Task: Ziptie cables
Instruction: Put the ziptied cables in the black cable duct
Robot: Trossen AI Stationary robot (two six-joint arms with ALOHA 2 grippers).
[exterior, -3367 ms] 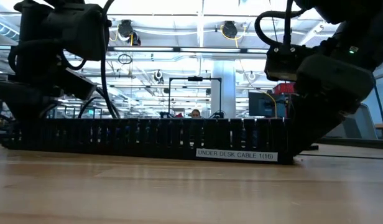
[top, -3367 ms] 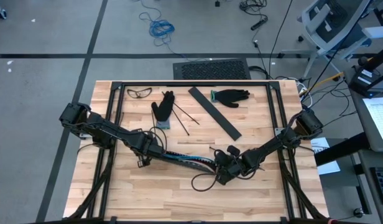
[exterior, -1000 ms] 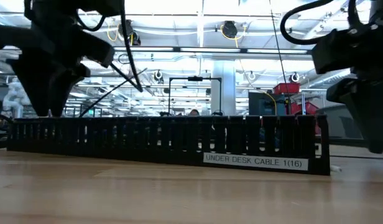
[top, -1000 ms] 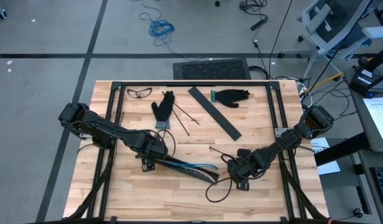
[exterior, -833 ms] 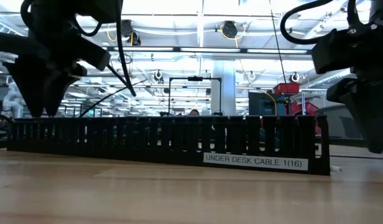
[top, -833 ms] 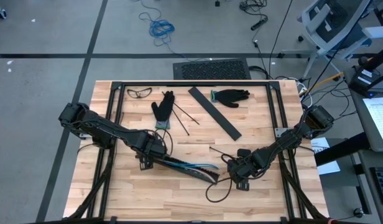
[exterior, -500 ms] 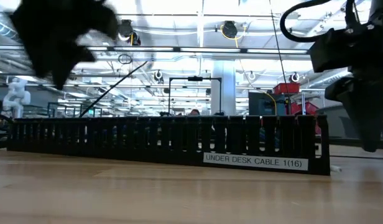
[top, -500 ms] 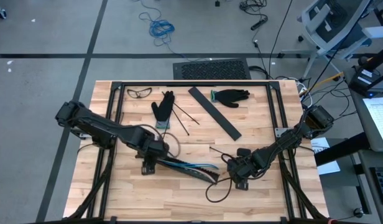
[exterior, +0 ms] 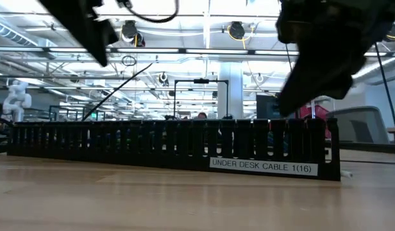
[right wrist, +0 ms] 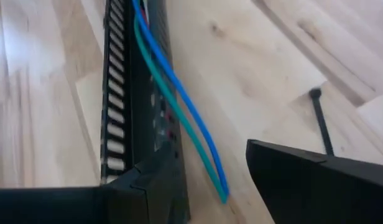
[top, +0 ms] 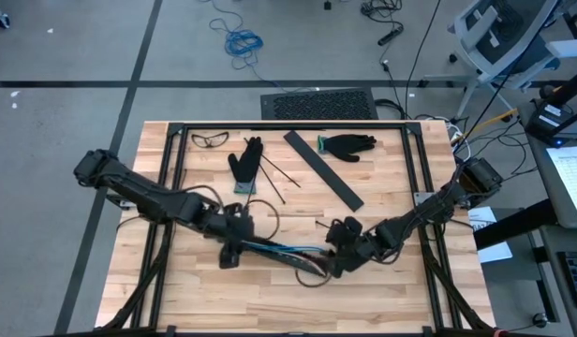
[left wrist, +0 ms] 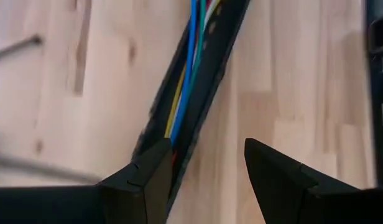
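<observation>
cables (top: 277,249) sit in the black slotted tray (top: 270,248) lying on the bench (top: 382,300), running lengthwise between the two arms. tray is the landmark here.

left end effector (top: 229,255) is at the tray's left end. in the left wrist view its fingers (left wrist: 142,180) stand apart with nothing between them; the tray end with the yellow, blue and green cables (left wrist: 188,56) runs just ahead of the left finger, cables lying inside the channel. gripping nothing that i can see.

right end effector (top: 332,262) is at the tray's right end. right wrist view: fingers (right wrist: 303,171) apart, nothing clamped. a blue and a green wire (right wrist: 179,118) spill out of the tray (right wrist: 132,106) and loop onto the bench wood, ending between the fingers but not pinched. a thin black ziptie (right wrist: 321,121) lies on the bench just beyond the right finger.

low view: the tray (exterior: 172,146) stands side-on across the bench, label reads "under desk cable 1(16)"; both arms hang above its ends.

behind the tray on the bench: flat black strip (top: 323,169), two black gloves (top: 245,165), safety glasses (top: 210,139), thin black sticks (top: 277,174), one glove and a stick close to the left end effector.
</observation>
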